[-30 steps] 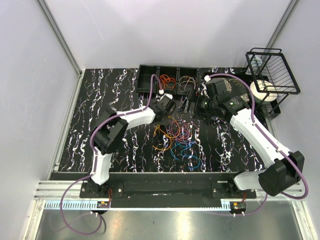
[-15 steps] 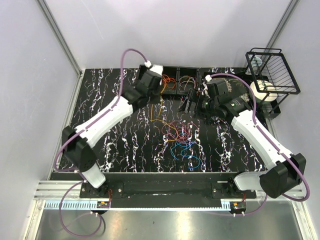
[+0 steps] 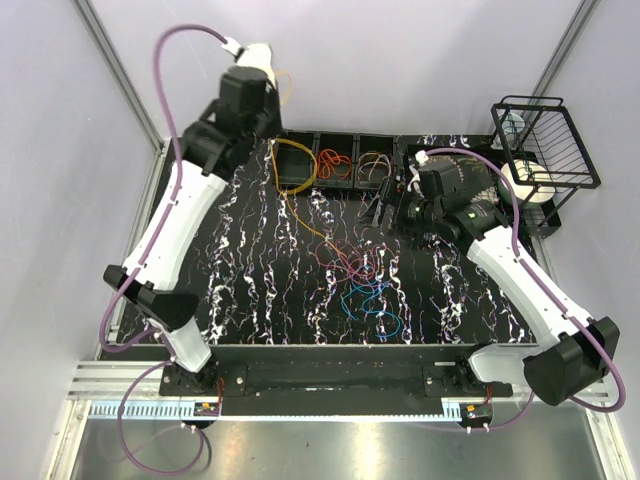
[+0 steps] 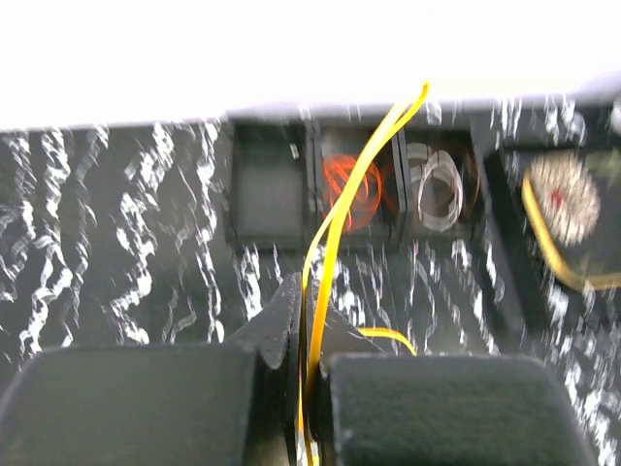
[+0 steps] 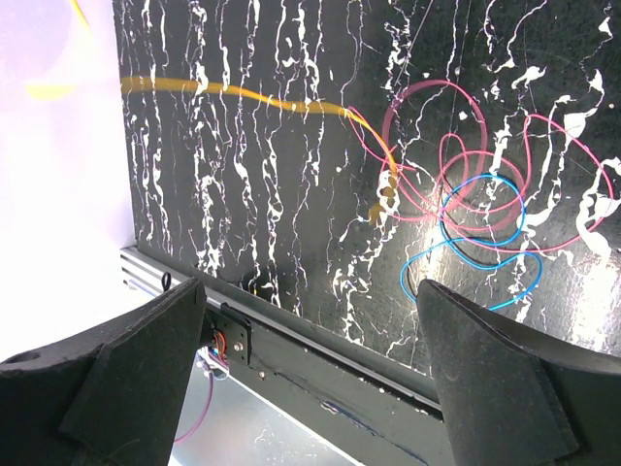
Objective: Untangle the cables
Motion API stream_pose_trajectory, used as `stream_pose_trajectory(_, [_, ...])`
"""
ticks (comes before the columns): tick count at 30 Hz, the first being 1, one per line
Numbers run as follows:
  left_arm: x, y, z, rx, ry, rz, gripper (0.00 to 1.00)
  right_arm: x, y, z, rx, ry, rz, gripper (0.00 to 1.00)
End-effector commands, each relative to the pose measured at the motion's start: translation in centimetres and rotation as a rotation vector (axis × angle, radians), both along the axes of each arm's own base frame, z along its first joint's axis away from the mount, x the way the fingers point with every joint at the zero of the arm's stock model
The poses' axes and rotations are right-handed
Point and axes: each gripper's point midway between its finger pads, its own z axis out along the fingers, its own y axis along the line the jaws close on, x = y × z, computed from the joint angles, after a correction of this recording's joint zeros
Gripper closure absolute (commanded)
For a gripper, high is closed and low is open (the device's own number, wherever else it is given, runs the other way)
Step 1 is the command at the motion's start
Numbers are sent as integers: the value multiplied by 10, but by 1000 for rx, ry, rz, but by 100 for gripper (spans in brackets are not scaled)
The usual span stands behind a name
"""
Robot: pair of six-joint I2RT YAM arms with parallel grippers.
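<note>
Mid-extraction: the left gripper (image 4: 309,374), jaws clamped on a yellow cable (image 3: 296,168), holds it high over the table's 11 o'clock corner. The strand runs down toward the tangle of cables (image 3: 360,275) at the centre, where pink, blue, red and orange loops lie overlapped. In the right wrist view its lower end appears to be caught among those loops, so the strand does not look free yet. The right gripper (image 3: 380,212) hangs with jaws wide apart and empty, just at 12 o'clock of the tangle. The next move likely calls for the right arm to pin the tangle, or the left to pull gently, so 1 cable comes away without dragging the rest. It could then go to the 3-compartment tray (image 3: 340,133) at 12 o'clock, where 2 compartments hold coiled loops. The surface is a black table (image 3: 230,270) veined white, enclosed by pale walls (image 3: 400,60); a black wire rack (image 3: 545,140) stands at 2 o'clock
</note>
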Motion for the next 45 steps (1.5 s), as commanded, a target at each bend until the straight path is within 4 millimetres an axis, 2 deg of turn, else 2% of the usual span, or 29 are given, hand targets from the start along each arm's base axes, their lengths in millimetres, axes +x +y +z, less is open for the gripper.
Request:
stream_pose_trajectory(1, [6, 12, 61, -77, -129, -14, 100, -1, -2, 11, 18, -42, -8, 5])
stream_pose_trajectory(5, [5, 16, 102, -125, -251, -26, 100, 0, -1, 6, 15, -30, -3, 5])
stream_pose_trajectory(6, [3, 18, 119, -136, -307, -27, 100, 0, 0, 5, 16, -29, -2, 5])
stream_pose_trajectory(8, [4, 19, 130, -146, -352, -30, 100, 1, 0, 2, 14, -25, -4, 5])
stream_pose_trajectory(9, [2, 21, 145, -158, -407, -32, 100, 1, 0, 0, 12, -21, -4, 5])
stream_pose_trajectory(13, [-8, 24, 185, -193, -536, -56, 100, 1, 4, -14, 15, 8, 13, 5])
stream_pose_trajectory(14, [-15, 20, 195, -204, -566, -99, 100, 3, 8, -14, 31, 3, 22, 5])
stream_pose_trajectory(16, [-22, 16, 211, -210, -630, -141, 100, -1, 17, -26, 62, 34, 59, 5])
stream_pose_trajectory(18, [-31, 12, 224, -223, -681, -183, 100, 3, 32, -28, 110, 8, 114, 6])
stream_pose_trajectory(19, [-35, 13, 228, -230, -694, -186, 100, -4, 42, -34, 119, 11, 160, 6])
stream_pose_trajectory(23, [-36, 16, 227, -242, -689, -175, 100, -6, 69, -50, 66, -32, 248, 8])
stream_pose_trajectory(28, [-36, 11, 216, -272, -660, -184, 100, 2, 95, -73, 46, -64, 287, 8])
stream_pose_trajectory(29, [-37, 12, 216, -276, -660, -186, 100, 6, 102, -81, 38, -63, 296, 8])
stream_pose_trajectory(31, [-36, 11, 213, -276, -652, -186, 100, 12, 108, -87, 20, -70, 299, 8])
stream_pose_trajectory(32, [-38, 12, 215, -280, -655, -184, 100, 16, 113, -98, 4, -63, 300, 9])
stream_pose_trajectory(34, [-39, 13, 214, -280, -655, -183, 100, 25, 119, -101, -11, -88, 294, 12])
stream_pose_trajectory(35, [-39, 14, 214, -278, -656, -178, 100, 27, 123, -113, -24, -72, 300, 14])
stream_pose_trajectory(37, [-39, 15, 214, -277, -658, -177, 100, 31, 129, -117, -24, -76, 314, 21])
stream_pose_trajectory(38, [-39, 15, 214, -275, -657, -178, 100, 30, 132, -124, -29, -65, 323, 30])
stream_pose_trajectory(40, [-39, 15, 214, -274, -657, -172, 100, 26, 135, -132, -37, -55, 334, 39])
stream_pose_trajectory(41, [-40, 16, 214, -268, -659, -170, 100, 24, 135, -135, -40, -48, 336, 56])
stream_pose_trajectory(43, [-37, 18, 213, -260, -660, -157, 100, 19, 129, -140, -53, -25, 323, 70])
stream_pose_trajectory(44, [-35, 18, 210, -248, -655, -152, 100, 17, 125, -134, -54, -36, 314, 75])
stream_pose_trajectory(45, [-34, 20, 210, -242, -656, -145, 100, 15, 116, -139, -80, -29, 290, 84])
